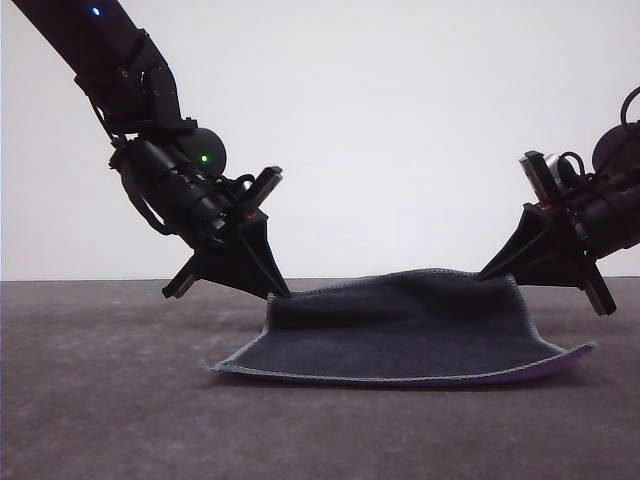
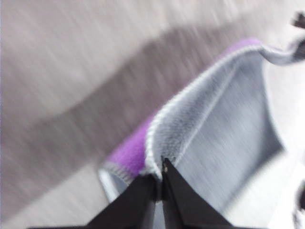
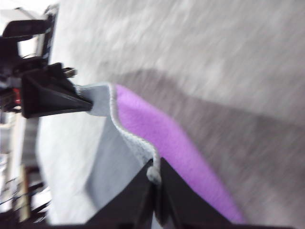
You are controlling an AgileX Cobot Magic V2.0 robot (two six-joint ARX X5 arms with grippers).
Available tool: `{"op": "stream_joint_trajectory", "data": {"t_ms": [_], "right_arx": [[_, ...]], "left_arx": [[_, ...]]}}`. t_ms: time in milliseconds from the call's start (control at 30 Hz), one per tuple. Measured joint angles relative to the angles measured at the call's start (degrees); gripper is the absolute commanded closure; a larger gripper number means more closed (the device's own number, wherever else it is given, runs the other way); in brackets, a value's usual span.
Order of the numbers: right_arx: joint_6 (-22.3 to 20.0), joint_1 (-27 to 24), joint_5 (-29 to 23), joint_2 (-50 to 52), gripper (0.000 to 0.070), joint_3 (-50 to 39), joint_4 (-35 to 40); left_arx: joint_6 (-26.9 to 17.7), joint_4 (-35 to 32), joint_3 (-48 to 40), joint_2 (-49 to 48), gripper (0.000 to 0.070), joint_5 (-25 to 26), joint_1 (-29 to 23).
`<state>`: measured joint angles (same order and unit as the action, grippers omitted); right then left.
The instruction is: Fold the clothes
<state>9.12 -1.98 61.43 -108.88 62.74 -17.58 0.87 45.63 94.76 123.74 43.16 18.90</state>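
On the grey table (image 1: 100, 400), each gripper pinches a lifted corner of the grey-over-purple cloth (image 1: 400, 335).

Plain white wall (image 1: 400, 120) behind dark grey table (image 1: 100, 420).

Left gripper (image 1: 283, 293) and right gripper (image 1: 490, 272) pinch the cloth's (image 1: 400, 330) raised corners
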Motion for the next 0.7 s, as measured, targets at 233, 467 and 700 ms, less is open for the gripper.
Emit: {"op": "stream_joint_trajectory", "data": {"t_ms": [233,467,700], "right_arx": [[-4.79,0.02,0.1,0.48,0.07,0.0,-8.93],[-9.42,0.0,0.11,0.52,0.07,0.0,-17.11],[-13.88,0.0,-0.17,0.52,0.07,0.0,-23.75]], "left_arx": [[-3.69,6.99,0.03,0.0,0.0697,0.28,0.04],[-8.18,14.39,0.11,0.0,0.0697,1.86,0.19],[-10.74,18.59,0.11,0.0,0.0697,2.03,0.84]]}}
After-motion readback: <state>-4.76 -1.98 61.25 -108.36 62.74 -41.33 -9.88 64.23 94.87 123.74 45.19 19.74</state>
